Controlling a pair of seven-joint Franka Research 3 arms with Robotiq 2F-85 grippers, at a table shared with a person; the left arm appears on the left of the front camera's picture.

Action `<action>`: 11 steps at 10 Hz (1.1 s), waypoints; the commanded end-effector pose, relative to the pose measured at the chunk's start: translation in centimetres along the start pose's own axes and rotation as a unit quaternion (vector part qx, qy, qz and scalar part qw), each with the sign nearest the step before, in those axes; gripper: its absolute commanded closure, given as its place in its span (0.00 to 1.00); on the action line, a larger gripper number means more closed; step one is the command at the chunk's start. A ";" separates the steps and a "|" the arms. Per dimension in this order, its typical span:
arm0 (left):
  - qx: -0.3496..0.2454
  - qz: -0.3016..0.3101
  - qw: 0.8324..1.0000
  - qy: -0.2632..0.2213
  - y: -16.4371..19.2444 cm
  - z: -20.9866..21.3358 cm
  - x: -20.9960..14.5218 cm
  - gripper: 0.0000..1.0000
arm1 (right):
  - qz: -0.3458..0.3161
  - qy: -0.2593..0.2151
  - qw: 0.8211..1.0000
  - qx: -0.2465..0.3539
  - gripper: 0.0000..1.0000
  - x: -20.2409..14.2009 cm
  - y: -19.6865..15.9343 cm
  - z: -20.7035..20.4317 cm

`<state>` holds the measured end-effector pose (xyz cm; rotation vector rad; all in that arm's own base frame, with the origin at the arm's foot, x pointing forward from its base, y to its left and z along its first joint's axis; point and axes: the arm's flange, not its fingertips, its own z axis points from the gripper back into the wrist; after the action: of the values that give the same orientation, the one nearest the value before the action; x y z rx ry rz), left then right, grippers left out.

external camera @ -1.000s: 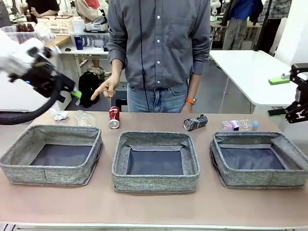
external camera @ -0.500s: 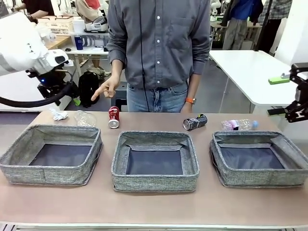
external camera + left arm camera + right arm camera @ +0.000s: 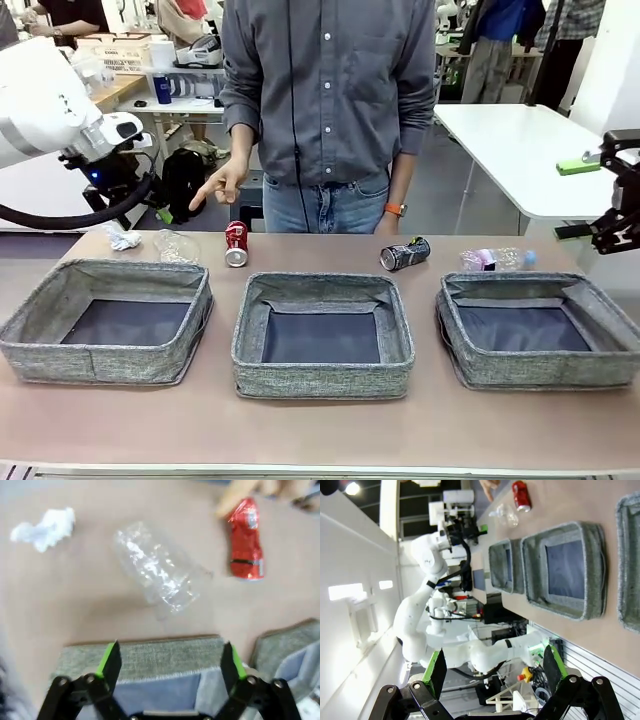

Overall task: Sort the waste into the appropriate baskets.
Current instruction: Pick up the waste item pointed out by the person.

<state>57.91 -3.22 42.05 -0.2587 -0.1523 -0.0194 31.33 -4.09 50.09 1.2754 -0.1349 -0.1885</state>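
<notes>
The clear bottle (image 3: 157, 575) lies crumpled on its side on the table (image 3: 320, 430), just past the far wall of the left basket (image 3: 95, 362), with the paper wad (image 3: 45, 527) near it on one side and the red can (image 3: 246, 540) on the other. Farther along the far edge lie the black-and-silver can (image 3: 405, 255) and the pink-labelled bottle (image 3: 495, 260), behind the middle basket (image 3: 320, 378) and right basket (image 3: 545, 372); all three baskets hold nothing. The left gripper (image 3: 170, 652) hangs above that far wall with its fingers spread wide and empty; the right gripper (image 3: 495, 660) is also spread, raised well off to the side. The person's hand (image 3: 222, 185) points down toward the clear bottle. Risks, as I judge them: a straight descent could snag the soft basket wall; the thin, slick bottle may squirt from the pads or roll into the can; a reach for the can would crowd the pointing finger.
</notes>
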 end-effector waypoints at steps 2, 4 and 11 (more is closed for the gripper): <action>-0.019 0.158 0.987 -0.001 -0.2 -1.0 2.8 0.00 | -0.001 0.001 1.000 0.000 0.00 0.1 0.4 0.1; 0.004 0.183 0.983 -0.008 0.0 -2.4 3.7 0.00 | -0.001 0.001 1.000 0.000 0.00 0.1 0.4 0.1; 0.035 0.216 0.975 0.025 1.8 -8.1 6.3 0.00 | -0.001 0.001 1.000 0.000 0.00 0.1 0.4 0.1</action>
<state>64.60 -3.27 34.56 -0.2523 -0.0534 0.3888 31.35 -4.11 50.14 1.2752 -0.1354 -0.1881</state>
